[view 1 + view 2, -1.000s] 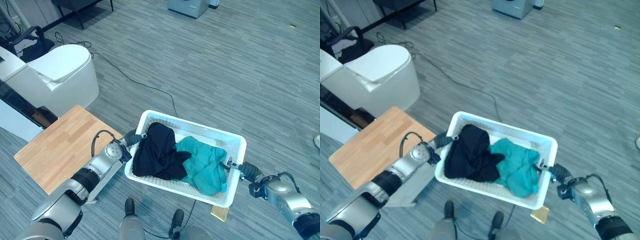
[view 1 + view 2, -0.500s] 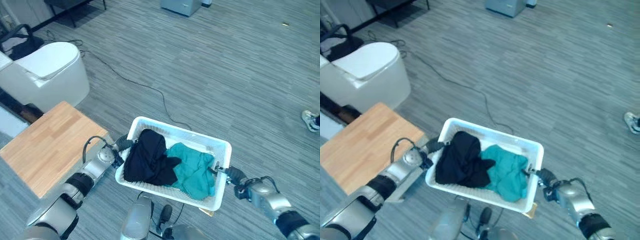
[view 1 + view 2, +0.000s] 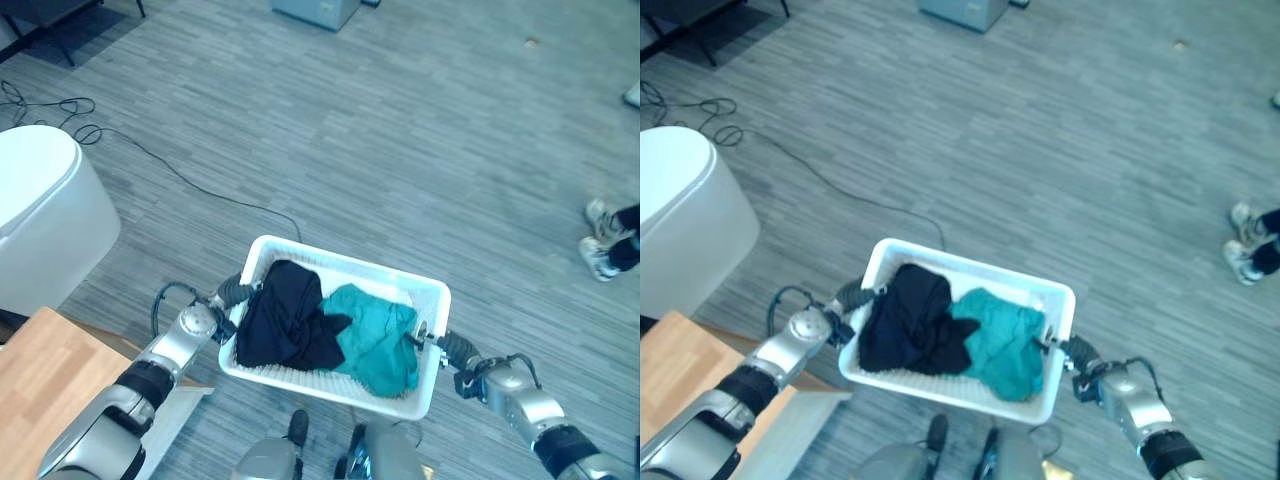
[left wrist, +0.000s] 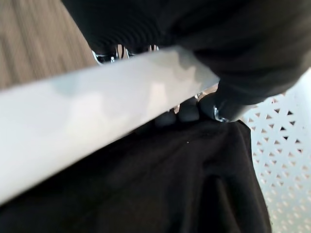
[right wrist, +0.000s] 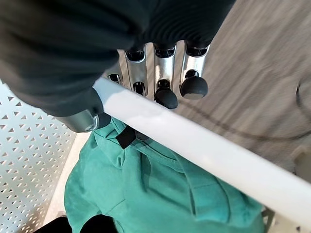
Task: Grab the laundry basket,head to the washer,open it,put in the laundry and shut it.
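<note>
I carry a white laundry basket point(image 3: 350, 268) above the grey floor, one hand at each end. A black garment point(image 3: 285, 315) lies in its left half and a teal garment point(image 3: 375, 335) in its right half. My left hand point(image 3: 228, 296) grips the left rim; in the left wrist view its fingertips point(image 4: 187, 112) curl under the rim point(image 4: 87, 111) against the black cloth point(image 4: 146, 184). My right hand point(image 3: 450, 350) is shut on the right rim; in the right wrist view its fingers point(image 5: 193, 87) wrap the rim point(image 5: 194, 145) above the teal cloth point(image 5: 146, 194).
A white rounded unit point(image 3: 40, 230) stands at the left, with a wooden tabletop point(image 3: 40, 390) at the lower left. A black cable point(image 3: 180, 175) runs across the floor. A pale grey appliance point(image 3: 312, 8) sits at the far top. A person's shoes point(image 3: 600, 235) show at the right.
The camera has turned right: the white unit and wooden tabletop slid toward the left edge and a person's shoes came further into view. The basket stays held in both hands.
</note>
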Robot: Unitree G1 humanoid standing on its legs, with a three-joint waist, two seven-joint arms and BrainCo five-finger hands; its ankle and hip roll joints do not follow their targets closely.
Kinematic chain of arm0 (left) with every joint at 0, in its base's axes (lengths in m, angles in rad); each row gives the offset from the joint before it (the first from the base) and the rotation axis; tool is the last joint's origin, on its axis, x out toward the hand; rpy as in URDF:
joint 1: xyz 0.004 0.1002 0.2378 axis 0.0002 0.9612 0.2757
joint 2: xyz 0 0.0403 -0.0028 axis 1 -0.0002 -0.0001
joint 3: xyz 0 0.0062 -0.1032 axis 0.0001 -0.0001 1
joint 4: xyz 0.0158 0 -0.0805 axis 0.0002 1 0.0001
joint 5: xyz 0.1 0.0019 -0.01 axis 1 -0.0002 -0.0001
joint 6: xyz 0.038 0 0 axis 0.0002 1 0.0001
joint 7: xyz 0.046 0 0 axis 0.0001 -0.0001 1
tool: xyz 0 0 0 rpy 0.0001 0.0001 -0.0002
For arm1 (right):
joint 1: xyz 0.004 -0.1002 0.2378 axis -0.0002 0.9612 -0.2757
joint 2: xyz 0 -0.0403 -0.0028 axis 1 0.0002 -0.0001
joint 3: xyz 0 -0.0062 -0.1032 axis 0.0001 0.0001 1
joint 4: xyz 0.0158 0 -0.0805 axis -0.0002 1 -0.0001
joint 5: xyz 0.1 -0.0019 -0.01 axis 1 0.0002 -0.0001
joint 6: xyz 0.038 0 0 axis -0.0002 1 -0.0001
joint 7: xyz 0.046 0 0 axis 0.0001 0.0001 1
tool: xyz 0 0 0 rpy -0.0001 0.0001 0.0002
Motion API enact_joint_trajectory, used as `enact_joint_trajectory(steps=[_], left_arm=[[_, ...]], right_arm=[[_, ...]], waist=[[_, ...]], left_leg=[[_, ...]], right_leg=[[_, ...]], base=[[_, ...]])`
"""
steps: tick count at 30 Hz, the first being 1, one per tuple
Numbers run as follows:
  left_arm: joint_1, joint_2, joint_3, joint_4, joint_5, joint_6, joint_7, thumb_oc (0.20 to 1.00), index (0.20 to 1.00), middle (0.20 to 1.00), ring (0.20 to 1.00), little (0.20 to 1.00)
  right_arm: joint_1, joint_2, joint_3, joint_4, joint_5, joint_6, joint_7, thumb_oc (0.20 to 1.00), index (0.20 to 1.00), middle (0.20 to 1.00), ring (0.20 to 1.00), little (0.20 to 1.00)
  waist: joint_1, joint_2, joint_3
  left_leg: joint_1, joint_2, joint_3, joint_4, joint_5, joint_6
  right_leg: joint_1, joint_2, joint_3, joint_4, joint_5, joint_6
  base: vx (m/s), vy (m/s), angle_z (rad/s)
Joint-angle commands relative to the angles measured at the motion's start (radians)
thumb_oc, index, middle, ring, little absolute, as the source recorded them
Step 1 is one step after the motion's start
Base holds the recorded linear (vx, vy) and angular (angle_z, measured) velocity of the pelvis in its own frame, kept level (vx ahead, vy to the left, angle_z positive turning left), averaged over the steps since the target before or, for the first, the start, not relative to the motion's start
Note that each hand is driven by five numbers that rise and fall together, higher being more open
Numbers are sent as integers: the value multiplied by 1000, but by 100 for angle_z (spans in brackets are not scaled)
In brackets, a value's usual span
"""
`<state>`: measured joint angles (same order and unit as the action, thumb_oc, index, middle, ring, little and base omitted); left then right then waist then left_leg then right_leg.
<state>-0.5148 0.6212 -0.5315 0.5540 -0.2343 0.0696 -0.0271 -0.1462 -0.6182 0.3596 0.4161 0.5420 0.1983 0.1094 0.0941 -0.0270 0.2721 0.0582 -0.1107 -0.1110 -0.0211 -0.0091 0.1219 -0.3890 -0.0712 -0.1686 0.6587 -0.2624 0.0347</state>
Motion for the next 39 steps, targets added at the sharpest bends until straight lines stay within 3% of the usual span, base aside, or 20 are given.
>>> enact_joint_trajectory(steps=[1, 3, 5, 9, 11, 12, 13, 14, 15, 17, 18, 21, 22, 23, 26, 30, 33, 35, 37, 39], left_arm=[[30, 33, 79, -27, -23, -45, 11, 200, 200, 200, 200, 200], [33, 20, 86, -23, -10, -49, 10, 200, 200, 200, 200, 200], [34, 10, 92, -11, 10, -54, 9, 200, 200, 200, 200, 200], [8, -2, 85, 3, 28, -57, 16, 200, 200, 200, 200, 200], [7, -9, 84, 5, 30, -58, 18, 200, 200, 200, 200, 200], [4, -18, 75, 5, 21, -61, 20, 200, 200, 200, 200, 200], [6, -20, 72, -12, 10, -50, 21, 200, 200, 200, 200, 200], [12, -18, 79, -20, 5, -46, 19, 200, 200, 200, 200, 200], [17, -12, 85, -36, -1, -44, 18, 200, 200, 200, 200, 200], [11, -10, 81, -48, -5, -42, 20, 200, 200, 200, 200, 200], [-2, -15, 73, -42, -8, -37, 22, 200, 200, 200, 200, 200], [1, -17, 81, -41, -5, -35, 20, 200, 200, 200, 200, 200], [2, -15, 85, -43, -3, -36, 22, 200, 200, 200, 200, 200], [-9, -14, 76, -40, 4, -41, 25, 200, 200, 200, 200, 200], [-24, -14, 64, -22, 0, -42, 29, 200, 200, 200, 200, 200], [-26, -11, 65, 5, -5, -46, 31, 200, 200, 200, 200, 200], [-12, 6, 66, 14, -14, -55, 34, 200, 200, 200, 200, 200], [-10, 19, 63, 15, -18, -57, 36, 200, 200, 200, 200, 200], [-15, 24, 58, 18, -15, -55, 36, 200, 200, 200, 200, 200], [-15, 31, 57, 8, -15, -52, 39, 200, 200, 200, 200, 200]], right_arm=[[-21, 0, -29, -89, 68, -105, 81, 200, 200, 200, 200, 200], [-11, -8, -37, -89, 67, -102, 83, 200, 200, 200, 200, 200], [-1, -6, -43, -89, 60, -100, 86, 200, 200, 200, 200, 200], [24, -8, -57, -89, 66, -98, 88, 200, 200, 200, 200, 200], [30, -12, -61, -92, 62, -95, 90, 200, 200, 200, 200, 200], [36, -18, -62, -93, 71, -98, 86, 200, 200, 200, 200, 200], [37, -14, -60, -89, 85, -103, 71, 200, 200, 200, 200, 200], [34, -13, -52, -89, 90, -103, 69, 200, 200, 200, 200, 200], [33, -17, -49, -91, 98, -104, 64, 200, 200, 200, 200, 200], [49, -26, -57, -103, 98, -106, 50, 200, 200, 200, 200, 200], [47, -32, -62, -97, 94, -107, 42, 200, 200, 200, 200, 200], [61, -30, -72, -120, 91, -104, 41, 200, 200, 200, 200, 200], [64, -26, -74, -123, 89, -107, 45, 200, 200, 200, 200, 200], [53, -14, -70, -101, 86, -125, 39, 200, 200, 200, 200, 200], [28, 14, -67, -66, 84, -139, 31, 200, 200, 200, 200, 200], [-10, 50, -42, -26, 76, -135, 35, 200, 200, 200, 200, 200], [-28, 83, -27, -6, 74, -135, 38, 200, 200, 200, 200, 200], [-30, 99, -22, 12, 61, -134, 40, 200, 200, 200, 200, 200], [-34, 111, -29, 28, 50, -131, 37, 200, 200, 200, 200, 200], [-41, 112, -32, 35, 38, -128, 39, 200, 200, 200, 200, 200]], waist=[[-12, -17, -55], [-33, -13, -56], [-50, -3, -57], [-72, -9, -96], [-81, 0, -112], [-92, 18, -136], [-85, 10, -133], [-71, 0, -129], [-58, -7, -122], [-41, -33, -109], [-25, -44, -95], [18, -46, -81], [31, -47, -84], [55, -38, -86], [84, -27, -83], [107, -20, -118], [127, -44, -144], [128, -56, -155], [121, -60, -156], [103, -40, -148]], left_leg=[[-20, 36, 7, 84, -107, -58], [23, 30, -20, 98, -143, -70], [86, 41, -33, 102, -173, -87], [166, 62, -61, 144, -198, -116], [178, 84, -54, 173, -190, -131], [138, 135, -35, 319, -67, -170], [18, 172, 2, 572, 85, -176], [-26, 181, 15, 666, 127, -167], [-77, 189, 9, 757, 149, -159], [-162, 211, 46, 799, 152, -135], [-241, 208, 60, 803, 96, -122], [-337, 139, 82, 601, 38, -126], [-333, 124, 84, 450, 45, -133], [-331, 132, 78, 183, 123, -158], [-351, 128, 51, -19, 166, -176], [-306, 148, 66, -28, 212, -173], [-300, 127, 81, 73, 162, -148], [-276, 106, 102, 100, 121, -122], [-239, 82, 128, 111, 75, -90], [-198, 79, 138, 110, 41, -60]], right_leg=[[148, 27, 86, -479, 263, 84], [97, 13, 89, -655, 358, 111], [51, 3, 38, -745, 399, 136], [103, -15, 11, -707, 461, 122], [120, -9, 3, -683, 459, 112], [162, 17, -14, -647, 427, 81], [223, 30, -31, -639, 383, 33], [258, 43, -34, -650, 362, 12], [283, 65, -20, -653, 342, -8], [336, 74, -9, -657, 305, -29], [364, 74, -7, -662, 291, -29], [430, 84, 11, -662, 250, -20], [448, 81, 12, -665, 236, -13], [501, 99, 7, -681, 211, -7], [558, 113, 13, -683, 173, -5], [623, 104, 50, -672, 119, 5], [647, 58, 83, -586, 112, 32], [622, 25, 80, -489, 160, 64], [557, -14, 81, -318, 277, 114], [462, -36, 81, -131, 376, 141]], base=[[487, -126, 70], [499, -114, 85], [520, -121, 95], [520, -196, 77], [443, -215, 39], [550, -400, 25], [661, -516, 39], [449, -441, 47], [356, -357, 15], [298, -307, -39], [264, -200, -14], [356, -55, -20], [593, 15, -23], [577, 33, -25], [487, 38, -17], [486, 109, -58], [546, 165, -41], [443, 180, -62], [371, 203, -36], [274, 185, -20]])
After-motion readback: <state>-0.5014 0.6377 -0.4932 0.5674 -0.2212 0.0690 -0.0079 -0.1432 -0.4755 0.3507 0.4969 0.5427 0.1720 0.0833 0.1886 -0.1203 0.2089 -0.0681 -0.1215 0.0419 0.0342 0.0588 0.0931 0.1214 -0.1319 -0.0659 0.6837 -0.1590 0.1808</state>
